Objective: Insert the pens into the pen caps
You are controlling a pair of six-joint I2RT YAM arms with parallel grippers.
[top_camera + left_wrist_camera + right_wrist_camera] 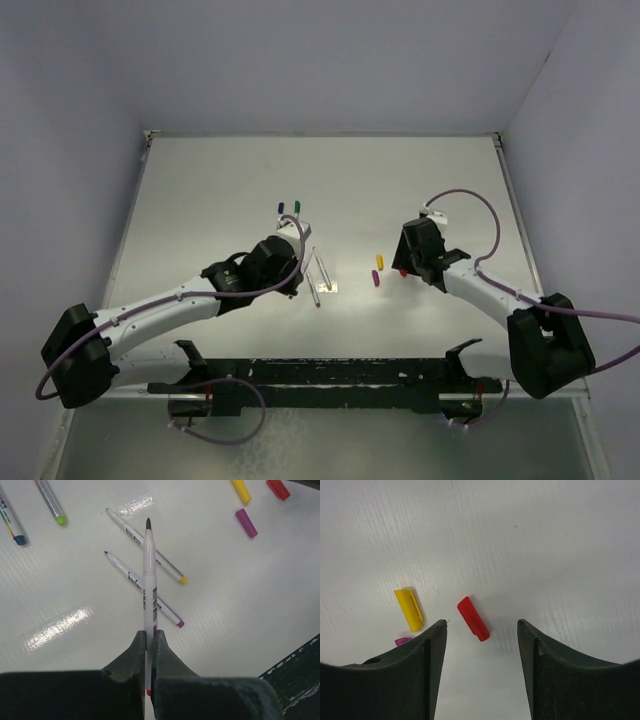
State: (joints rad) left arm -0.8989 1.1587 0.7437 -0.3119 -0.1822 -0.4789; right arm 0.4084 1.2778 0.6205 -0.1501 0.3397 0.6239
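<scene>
My left gripper (pixel 149 632) is shut on a white pen (pixel 148 580) with a red rear end, held above the table with its dark tip forward. Two uncapped pens lie under it, one yellow-ended (pixel 150 550) and one magenta-ended (pixel 137 580); they also show in the top view (pixel 318 275). Two capped pens, green (pixel 51 502) and blue (pixel 11 522), lie at the far left. My right gripper (pixel 481 622) is open and low over the table, with the red cap (pixel 473 618) lying between its fingertips. The yellow cap (pixel 409 609) and magenta cap (pixel 402 641) lie to its left.
In the top view the left gripper (pixel 296 262) is at mid-table and the right gripper (pixel 405 262) faces it, with the yellow cap (pixel 380 262) and magenta cap (pixel 376 278) between them. A black frame (pixel 330 375) runs along the near edge. Walls enclose the white table (pixel 200 200).
</scene>
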